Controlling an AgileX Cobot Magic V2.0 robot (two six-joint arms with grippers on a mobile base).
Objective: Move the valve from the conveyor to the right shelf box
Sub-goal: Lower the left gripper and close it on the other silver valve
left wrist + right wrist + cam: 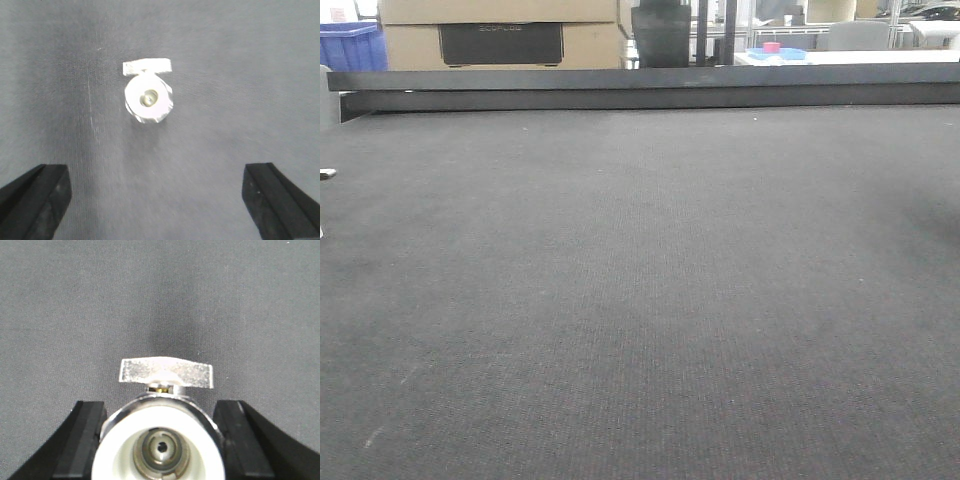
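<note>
In the right wrist view my right gripper (161, 410) is shut on a valve (166, 374). Its black fingers (87, 430) press both sides of the shiny body, and the white end with the round bore faces the camera, with the flat metal handle on top. The dark grey conveyor (160, 300) lies behind it. In the left wrist view my left gripper (157, 200) is open and empty above the belt (240, 75). Another valve (148, 97) lies on the belt ahead of it, apart from the fingers (35, 200). Neither gripper shows in the front view.
The front view shows the wide belt (640, 300) with a dark metal rail (650, 88) along its far edge. A small pale object (325, 173) pokes in at the left edge. Cardboard boxes (500, 30) and a blue bin (350, 45) stand behind the rail.
</note>
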